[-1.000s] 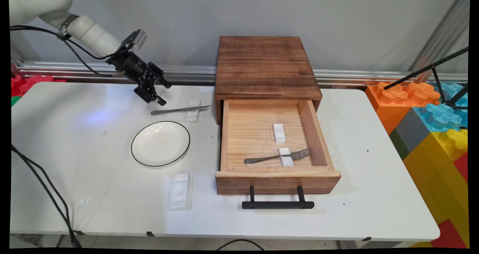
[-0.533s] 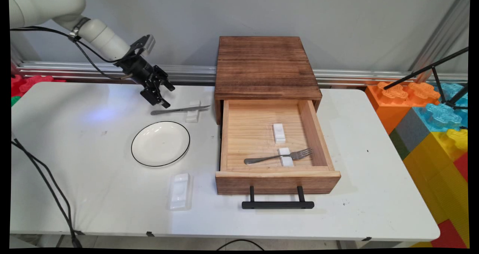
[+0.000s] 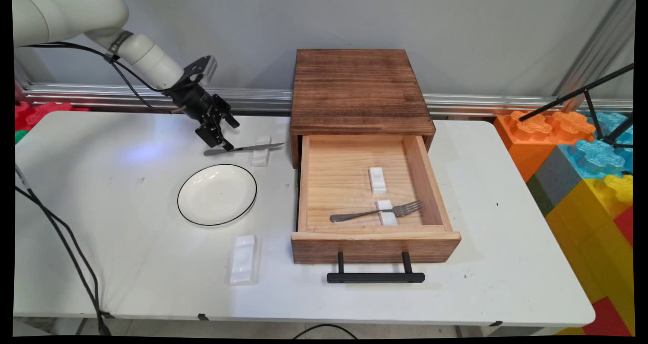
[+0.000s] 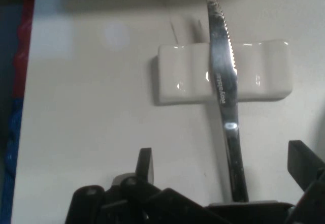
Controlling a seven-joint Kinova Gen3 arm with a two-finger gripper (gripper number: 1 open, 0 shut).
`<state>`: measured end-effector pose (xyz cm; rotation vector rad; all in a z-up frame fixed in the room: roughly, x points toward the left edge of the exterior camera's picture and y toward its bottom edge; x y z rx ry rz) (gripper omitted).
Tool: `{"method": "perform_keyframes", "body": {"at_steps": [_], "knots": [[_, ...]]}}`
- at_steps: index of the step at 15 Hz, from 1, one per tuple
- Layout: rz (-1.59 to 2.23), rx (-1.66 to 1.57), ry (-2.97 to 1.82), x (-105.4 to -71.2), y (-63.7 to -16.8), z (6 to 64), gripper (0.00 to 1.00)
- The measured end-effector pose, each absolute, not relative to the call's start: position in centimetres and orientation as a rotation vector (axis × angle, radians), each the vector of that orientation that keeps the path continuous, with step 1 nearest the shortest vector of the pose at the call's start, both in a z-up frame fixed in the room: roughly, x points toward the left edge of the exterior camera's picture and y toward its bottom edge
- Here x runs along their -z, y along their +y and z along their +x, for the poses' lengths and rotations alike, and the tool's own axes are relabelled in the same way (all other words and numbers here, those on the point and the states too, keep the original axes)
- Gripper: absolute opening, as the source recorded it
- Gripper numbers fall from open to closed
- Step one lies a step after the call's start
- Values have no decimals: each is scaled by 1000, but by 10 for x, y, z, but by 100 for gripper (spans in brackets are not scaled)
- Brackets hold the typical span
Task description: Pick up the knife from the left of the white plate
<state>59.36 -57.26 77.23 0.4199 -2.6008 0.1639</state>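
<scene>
1. Your gripper [image 3: 224, 134] had travelled right and down since the earlier frames and stood over the handle of the knife [image 3: 243, 148], where before it hung higher above it.
2. You had the fingers [image 4: 146, 164] spread wide, one on each side of the knife [image 4: 226, 107]; they gripped nothing, and contact with the handle could not be confirmed.
3. The knife lay across a white cutlery rest [image 3: 260, 151] (blade toward the wooden drawer box [image 3: 359, 90]), on the table [image 3: 126, 242] behind the plate [image 3: 217, 194].
4. The hand view alone showed you the blade's serrated edge and the ridges of the rest [image 4: 223, 71].
5. The main view alone showed the fork [image 3: 377, 212] in the open drawer [image 3: 372, 232].
</scene>
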Motion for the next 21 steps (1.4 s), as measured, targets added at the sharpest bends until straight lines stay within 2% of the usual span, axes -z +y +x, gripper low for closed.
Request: {"method": "perform_keyframes", "body": {"at_steps": [21], "knots": [[459, -70, -2603, -745, -589, 579, 100]]}}
